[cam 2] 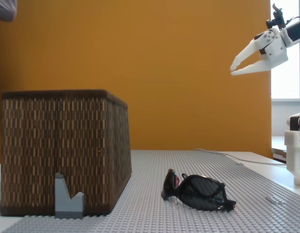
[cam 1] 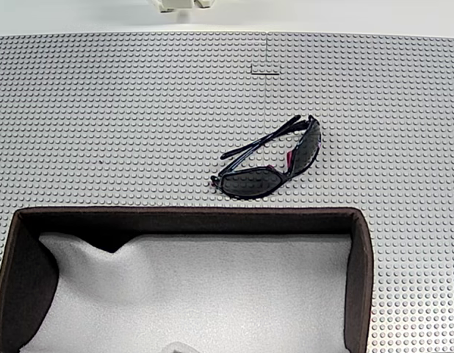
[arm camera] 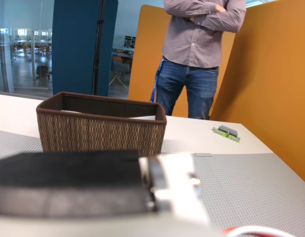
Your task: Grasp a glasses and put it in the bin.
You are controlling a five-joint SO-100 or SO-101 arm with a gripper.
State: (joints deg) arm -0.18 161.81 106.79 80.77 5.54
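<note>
On the studded grey baseplate (cam 1: 102,132) I see the bin (cam 1: 363,279) nearest the camera and the glasses (cam 1: 271,165) lying just beyond its far wall, not touching it. My gripper (cam 2: 233,67) hangs high above, jaws shut and empty, so I judge the approach has not begun: I must descend over the frame. The wrist view adds a person (arm camera: 199,54) standing behind the bin.

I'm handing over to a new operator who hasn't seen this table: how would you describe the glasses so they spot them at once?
Find the big brown woven bin with white lining on the grey studded mat. Just outside its long wall lie the glasses, folded, apart from the bin. They are glossy black wraparounds with dark lenses and pink-red accents.
</note>
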